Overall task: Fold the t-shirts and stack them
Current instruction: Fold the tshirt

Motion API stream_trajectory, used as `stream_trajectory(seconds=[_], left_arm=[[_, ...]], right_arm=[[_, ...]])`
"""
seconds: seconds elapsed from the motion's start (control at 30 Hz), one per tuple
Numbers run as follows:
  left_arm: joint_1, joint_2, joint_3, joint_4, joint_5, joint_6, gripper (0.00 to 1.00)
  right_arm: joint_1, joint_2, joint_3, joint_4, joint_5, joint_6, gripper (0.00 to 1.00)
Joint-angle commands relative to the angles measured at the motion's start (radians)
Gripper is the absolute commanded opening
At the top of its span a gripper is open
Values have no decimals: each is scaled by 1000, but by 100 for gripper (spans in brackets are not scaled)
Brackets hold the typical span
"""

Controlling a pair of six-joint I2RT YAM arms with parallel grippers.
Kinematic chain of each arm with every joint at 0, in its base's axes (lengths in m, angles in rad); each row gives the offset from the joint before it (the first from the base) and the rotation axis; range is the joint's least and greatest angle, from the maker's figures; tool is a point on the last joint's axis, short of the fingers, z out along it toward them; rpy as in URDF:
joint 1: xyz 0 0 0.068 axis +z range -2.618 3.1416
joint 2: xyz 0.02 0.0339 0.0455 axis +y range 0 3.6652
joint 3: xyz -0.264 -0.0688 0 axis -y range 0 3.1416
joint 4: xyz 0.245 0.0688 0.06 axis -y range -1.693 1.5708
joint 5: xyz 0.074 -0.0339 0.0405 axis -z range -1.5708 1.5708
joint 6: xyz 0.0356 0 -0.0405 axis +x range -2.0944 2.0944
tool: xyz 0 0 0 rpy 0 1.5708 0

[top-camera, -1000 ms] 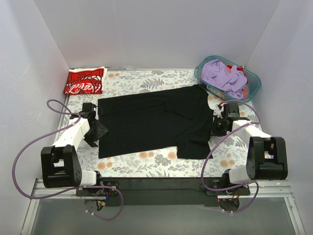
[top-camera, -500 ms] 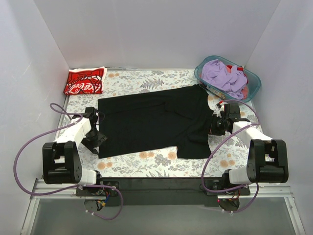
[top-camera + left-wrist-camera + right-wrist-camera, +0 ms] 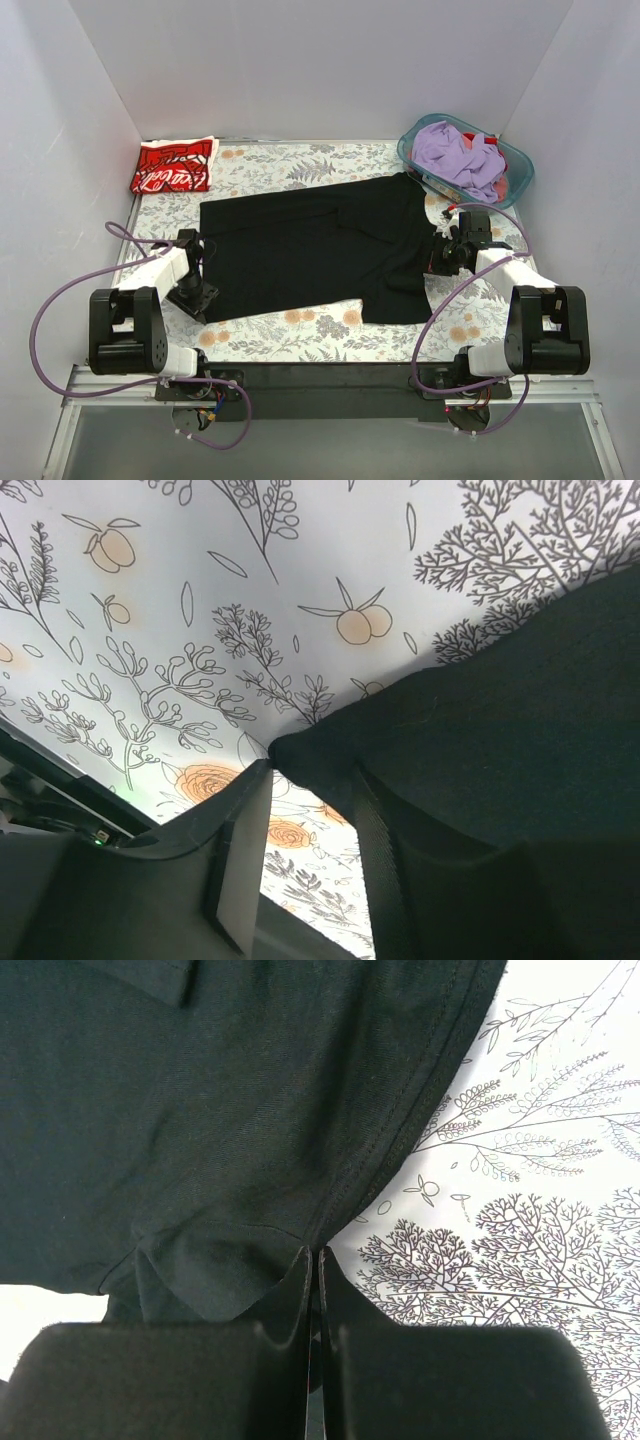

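Closer comes the left gripper point(image 3: 310, 780), spread round the black t-shirt point(image 3: 310, 250) corner;
right gripper point(image 3: 312, 1255) pinches its edge.

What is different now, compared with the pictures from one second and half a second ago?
The left gripper moved toward the near edge, along the black t-shirt's left side, to its near-left corner. Its jaws narrowed and now straddle that corner, not yet closed. The right gripper stayed shut on the shirt's right edge. The shirt, the folded red t-shirt and the basket did not move.
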Motion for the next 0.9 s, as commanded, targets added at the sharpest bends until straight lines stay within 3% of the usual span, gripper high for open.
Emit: stream_trajectory(seconds=[0.0, 0.23, 0.67, 0.87], left_arm=[[-4, -2, -45, 63, -36, -46, 33], [-3, -11, -51, 81, -63, -54, 0], [-1, -132, 113, 15, -86, 38, 0], [11, -105, 197, 67, -63, 80, 0]], right_arm=[[-1, -28, -12, 30, -21, -2, 1], [-6, -48, -18, 27, 4, -2, 1], [-6, -183, 4, -72, 97, 12, 1], [-6, -146, 83, -134, 108, 34, 1]])
